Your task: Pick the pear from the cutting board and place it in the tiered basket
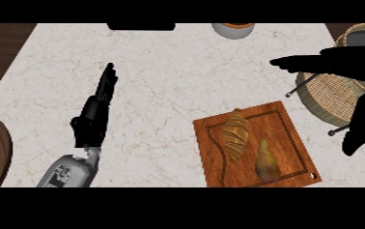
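Left hand fingers: straight and held together, pointing up the view away from the robot, touching nothing.
Left hand (95,114): black, edge-on over the bare counter at the view's left, resting open; its grey forearm (69,171) comes in from the lower edge.
Right hand (324,62): a dark shape at the view's right edge, over the basket; fingers reach leftward, stretched out and holding nothing; a further dark part shows lower at the right edge.
Pear (267,161): lying on the cutting board, in its lower right part, narrow end pointing up the view; well apart from both hands.
Croissant (236,134): also on the board, just up-left of the pear, close beside it.
Cutting board (214,170): reddish wood with a groove round its edge, tilted slightly, at lower right.
Tiered basket (329,93): woven, with thin dark wire legs, at the right edge just beyond the board; contents mostly hidden by the hand.
Bowl (233,29): at the top edge, partly cut off.
Counter (171,78): pale marble with fine veins; dark wood shows at the left edge.
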Controlling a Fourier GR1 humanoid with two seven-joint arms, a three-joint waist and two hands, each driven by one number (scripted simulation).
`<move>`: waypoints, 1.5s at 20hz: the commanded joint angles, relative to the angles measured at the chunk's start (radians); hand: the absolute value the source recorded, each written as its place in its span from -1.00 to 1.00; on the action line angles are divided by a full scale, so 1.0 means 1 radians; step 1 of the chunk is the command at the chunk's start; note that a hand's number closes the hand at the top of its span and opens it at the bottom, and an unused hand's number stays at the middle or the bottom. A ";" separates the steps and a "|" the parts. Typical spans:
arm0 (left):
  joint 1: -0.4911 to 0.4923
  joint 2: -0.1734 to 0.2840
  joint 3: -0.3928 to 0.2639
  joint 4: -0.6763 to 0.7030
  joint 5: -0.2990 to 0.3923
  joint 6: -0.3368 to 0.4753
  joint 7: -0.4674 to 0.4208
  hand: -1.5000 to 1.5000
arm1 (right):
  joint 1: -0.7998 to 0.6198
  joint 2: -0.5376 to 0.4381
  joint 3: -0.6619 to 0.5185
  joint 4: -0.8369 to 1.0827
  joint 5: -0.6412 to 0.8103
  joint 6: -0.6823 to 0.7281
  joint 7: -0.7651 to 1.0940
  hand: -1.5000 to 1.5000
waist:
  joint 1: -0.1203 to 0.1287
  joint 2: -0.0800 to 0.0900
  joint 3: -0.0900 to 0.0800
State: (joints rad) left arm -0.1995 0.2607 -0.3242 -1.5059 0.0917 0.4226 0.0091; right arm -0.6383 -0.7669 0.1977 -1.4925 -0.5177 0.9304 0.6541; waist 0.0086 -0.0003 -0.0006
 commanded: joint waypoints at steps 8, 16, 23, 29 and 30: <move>0.017 -0.052 0.005 0.008 -0.047 -0.013 -0.021 0.00 | 0.051 -0.025 0.088 -0.080 -0.020 0.084 0.143 -1.00 | -0.013 -0.001 0.000; 0.025 -0.021 0.104 0.035 -0.019 -0.080 -0.052 0.00 | 0.106 0.034 0.045 -0.091 0.242 0.159 0.013 -1.00 | -0.007 0.002 0.001; -0.001 -0.075 0.074 0.004 -0.088 -0.062 0.023 0.00 | 0.100 0.062 0.010 -0.091 0.314 0.235 -0.054 -1.00 | -0.007 0.001 0.001; 0.039 -0.073 0.095 -0.016 -0.058 -0.111 -0.001 0.00 | 0.114 0.133 0.041 -0.097 0.631 0.229 -0.273 -1.00 | 0.003 0.005 0.002; 0.035 -0.091 0.101 0.032 -0.083 -0.088 -0.035 0.00 | 0.182 0.166 0.069 -0.187 0.640 0.170 -0.237 -1.00 | -0.006 0.002 0.001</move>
State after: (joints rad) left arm -0.1596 0.1886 -0.2481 -1.5339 0.0075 0.3467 0.0216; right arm -0.4970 -0.6612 0.2330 -1.6211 -0.0043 1.1195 0.4649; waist 0.0060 0.0017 0.0008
